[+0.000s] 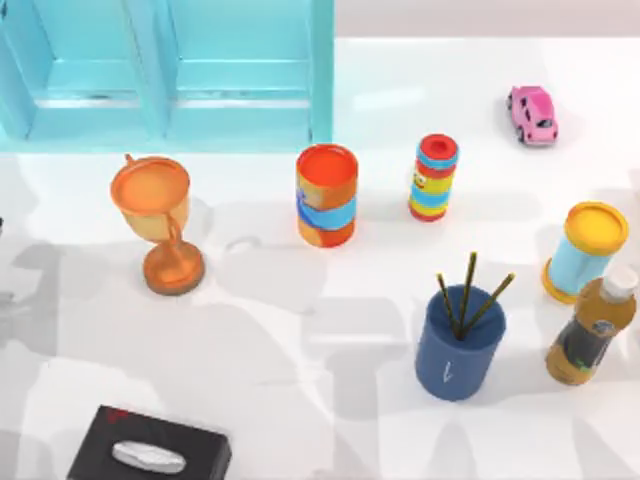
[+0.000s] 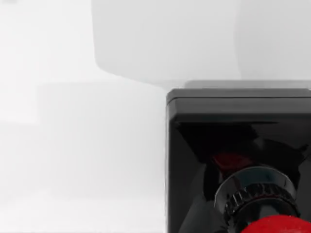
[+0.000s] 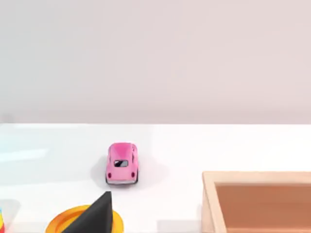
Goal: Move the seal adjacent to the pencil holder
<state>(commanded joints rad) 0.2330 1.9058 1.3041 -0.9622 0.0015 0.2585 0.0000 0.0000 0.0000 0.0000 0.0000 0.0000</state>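
The seal (image 2: 252, 194), black-based with a red knob, is seen close below the left tool's camera. Whether that tool is apart or clamped cannot be told. The pencil holder (image 1: 459, 345) stands alone on the counter (image 1: 300, 330); the move remains undone.

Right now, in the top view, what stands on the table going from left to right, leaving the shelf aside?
Orange trophy cup → black tissue box → orange-and-blue striped can → striped stacking toy → pencil holder → pink toy car → light-blue can with yellow lid → juice bottle.
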